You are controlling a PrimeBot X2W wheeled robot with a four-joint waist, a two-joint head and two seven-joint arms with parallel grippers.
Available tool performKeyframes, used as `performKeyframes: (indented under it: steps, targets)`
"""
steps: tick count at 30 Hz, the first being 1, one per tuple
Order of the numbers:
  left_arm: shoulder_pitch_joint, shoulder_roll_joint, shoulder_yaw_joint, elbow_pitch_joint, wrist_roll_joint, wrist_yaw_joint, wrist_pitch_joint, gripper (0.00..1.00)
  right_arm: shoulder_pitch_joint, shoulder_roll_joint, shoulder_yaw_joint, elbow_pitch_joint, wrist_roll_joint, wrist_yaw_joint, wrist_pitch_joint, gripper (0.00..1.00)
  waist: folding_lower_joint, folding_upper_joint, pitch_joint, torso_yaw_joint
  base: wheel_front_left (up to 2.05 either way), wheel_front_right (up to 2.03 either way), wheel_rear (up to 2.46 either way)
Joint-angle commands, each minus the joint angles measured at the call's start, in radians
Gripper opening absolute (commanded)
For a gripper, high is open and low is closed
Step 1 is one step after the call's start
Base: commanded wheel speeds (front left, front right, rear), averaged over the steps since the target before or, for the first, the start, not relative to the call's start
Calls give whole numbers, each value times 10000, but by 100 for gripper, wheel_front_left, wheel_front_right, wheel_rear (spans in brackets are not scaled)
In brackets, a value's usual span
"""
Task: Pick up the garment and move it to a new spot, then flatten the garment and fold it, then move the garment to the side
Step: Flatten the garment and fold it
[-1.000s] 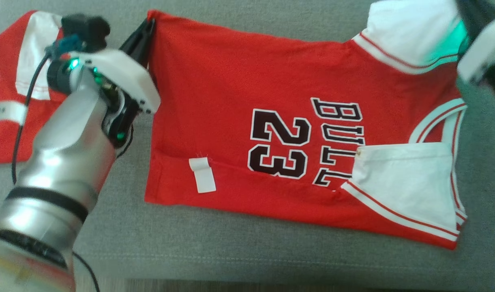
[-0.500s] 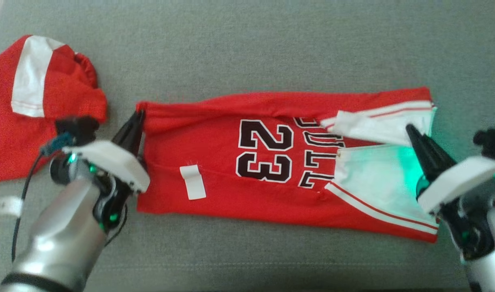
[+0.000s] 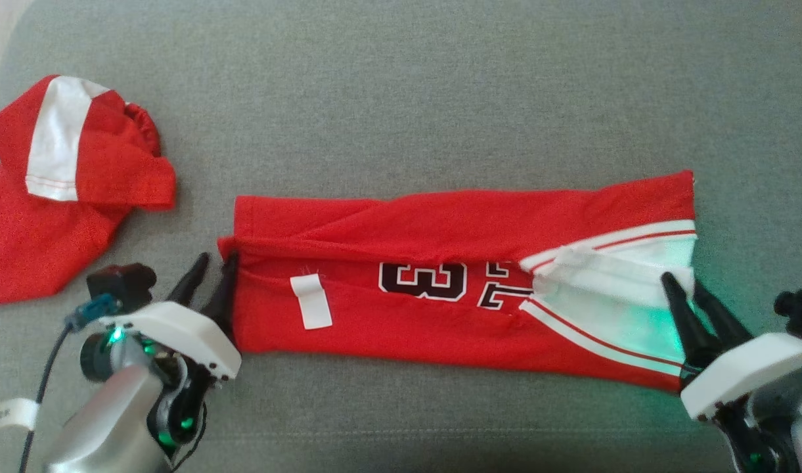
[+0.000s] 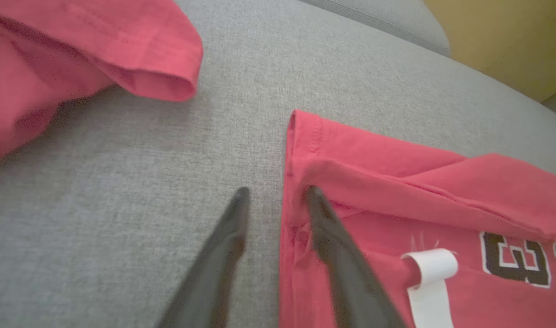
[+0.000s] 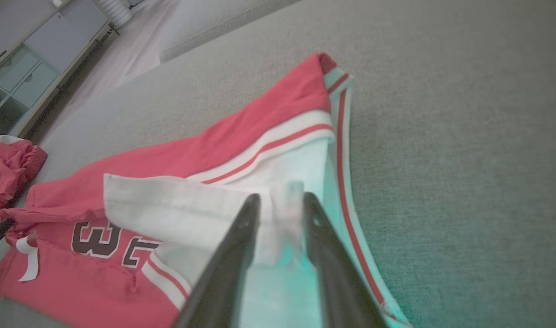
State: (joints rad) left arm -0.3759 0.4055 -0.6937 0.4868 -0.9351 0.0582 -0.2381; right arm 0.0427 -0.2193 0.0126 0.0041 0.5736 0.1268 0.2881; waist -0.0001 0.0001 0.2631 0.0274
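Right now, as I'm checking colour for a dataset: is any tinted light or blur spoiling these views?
Head view: a green glow by the right gripper tints the white end of the jersey. Right wrist view: the same teal cast on the white cloth, with its fingers soft-edged. Left wrist view: no tint; the close fingers blur.

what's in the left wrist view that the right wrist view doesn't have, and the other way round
Left wrist view, not the right: stitching along the jersey's hem, and a yellow wall. Right wrist view, not the left: the white striped armhole trim, the right end effector open over it, and a cabinet. Both: the red jersey, its white tag, the numeral 3, the grey cushion and a second red garment.
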Motion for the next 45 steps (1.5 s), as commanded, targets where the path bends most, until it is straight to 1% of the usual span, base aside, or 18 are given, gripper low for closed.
performKeyframes:
  steps: [1,3,5,9,11,13,18,21,30,37,45]
  targets:
    - [-98,450,472,-338,168,279,-86,100,124,-58,37,-551,-292,39,-313,100,1,-1,-71,6,0,0,0]
    - [91,484,545,-610,479,638,-159,100,248,0,-12,-851,-699,39,-750,100,1,-1,-162,-4,0,0,0]
    - [345,522,732,-1017,905,1098,-211,100,341,127,-80,-1228,-1222,39,-1197,100,1,-1,-281,-40,0,0,0]
    - [963,463,1675,-2522,2115,1942,-231,100,355,414,-193,-2043,-2346,39,-1839,100,1,-1,-483,-68,0,0,0]
    - [1341,370,2143,-3332,2763,2205,-233,100,294,509,-205,-2372,-2766,39,-2007,100,1,-1,-608,-67,0,0,0]
    - [1673,257,2503,-4001,3300,2323,-234,100,227,598,-195,-2616,-3024,39,-2110,100,1,-1,-741,-65,0,0,0]
    - [2251,86,2797,-4812,4010,2377,-235,100,329,753,-172,-2863,-3367,39,-2054,100,1,-1,-1060,-58,0,0,0]
    - [2506,-20,2771,-5052,4283,2313,-235,100,577,878,-258,-2917,-3391,39,-1981,100,1,-1,-1271,7,0,0,0]
    - [2894,-209,2860,-5114,4700,2241,-236,100,996,1055,-410,-2781,-3367,39,-2008,100,1,-1,-1464,-28,0,0,0]
    - [2902,-316,3039,-5115,4896,2175,-236,100,963,1076,-428,-2716,-3353,39,-1927,100,1,-1,-1386,6,0,0,0]
    - [2764,-472,3256,-5252,5102,1972,-237,100,815,1061,-483,-2540,-3282,39,-1681,100,1,-1,-1112,97,0,0,0]
